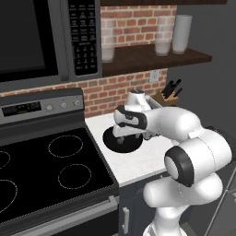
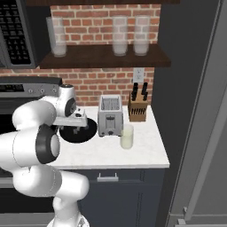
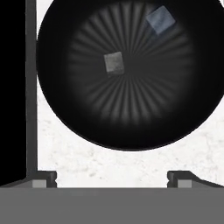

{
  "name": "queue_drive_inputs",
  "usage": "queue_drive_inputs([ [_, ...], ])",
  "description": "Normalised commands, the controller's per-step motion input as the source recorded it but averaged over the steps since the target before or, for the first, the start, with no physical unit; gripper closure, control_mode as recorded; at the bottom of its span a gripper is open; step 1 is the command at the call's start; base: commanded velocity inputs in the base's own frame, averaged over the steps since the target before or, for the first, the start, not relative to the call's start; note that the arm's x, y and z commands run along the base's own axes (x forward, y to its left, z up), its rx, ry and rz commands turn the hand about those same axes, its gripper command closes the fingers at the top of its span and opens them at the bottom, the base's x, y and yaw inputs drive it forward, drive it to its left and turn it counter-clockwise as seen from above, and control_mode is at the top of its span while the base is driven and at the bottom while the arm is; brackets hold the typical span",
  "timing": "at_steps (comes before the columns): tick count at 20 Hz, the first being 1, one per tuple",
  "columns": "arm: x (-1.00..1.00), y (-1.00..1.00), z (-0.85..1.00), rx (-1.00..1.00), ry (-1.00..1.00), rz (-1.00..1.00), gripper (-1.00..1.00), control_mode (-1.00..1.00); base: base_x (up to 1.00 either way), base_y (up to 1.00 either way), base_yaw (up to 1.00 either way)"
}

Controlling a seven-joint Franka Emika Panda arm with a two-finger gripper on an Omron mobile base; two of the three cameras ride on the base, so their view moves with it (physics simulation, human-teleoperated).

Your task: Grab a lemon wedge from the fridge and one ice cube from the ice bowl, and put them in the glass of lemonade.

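Note:
The black ice bowl (image 3: 131, 105) lies on the white counter, and two pale ice cubes rest in it: one ice cube (image 3: 114, 62) near the middle, another (image 3: 160, 19) toward the far rim. My gripper (image 3: 113, 179) hangs open just above the bowl's near rim with nothing between its fingers. From the base, the gripper (image 1: 123, 136) (image 2: 76, 129) hovers over the ice bowl (image 1: 115, 144) (image 2: 86, 133). The glass of lemonade (image 2: 127, 136) stands in front of the toaster. The fridge (image 2: 190, 97) rises dark grey at the counter's right end. The lemon wedge is out of view.
A toaster (image 2: 110, 116) and a knife block (image 2: 137, 108) stand at the back of the counter (image 2: 146, 150). The black stove (image 1: 50, 170) adjoins the counter on the left, under a microwave (image 1: 41, 37). Tall frosted glasses (image 2: 119, 37) sit on the shelf above.

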Motion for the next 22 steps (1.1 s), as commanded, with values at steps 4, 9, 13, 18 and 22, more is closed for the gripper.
queue_drive_inputs([
  [4, 0.01, 0.0, -0.21, 0.0, 0.0, 0.0, -1.0, -1.0, 0.0, 0.0, 0.0],
  [9, 0.13, 0.03, -0.17, 0.0, -0.03, 0.0, -1.0, -1.0, 0.0, 0.0, 0.0],
  [13, 0.27, 0.12, -0.18, 0.0, -0.01, 0.0, -1.0, -1.0, 0.0, 0.0, 0.0],
  [18, 0.32, 0.16, -0.03, 0.0, -0.02, 0.0, -1.0, -1.0, 0.0, 0.0, 0.0],
  [22, 0.28, 0.04, 0.0, 0.0, -0.02, 0.0, -1.0, -1.0, 0.0, 0.0, 0.0],
])
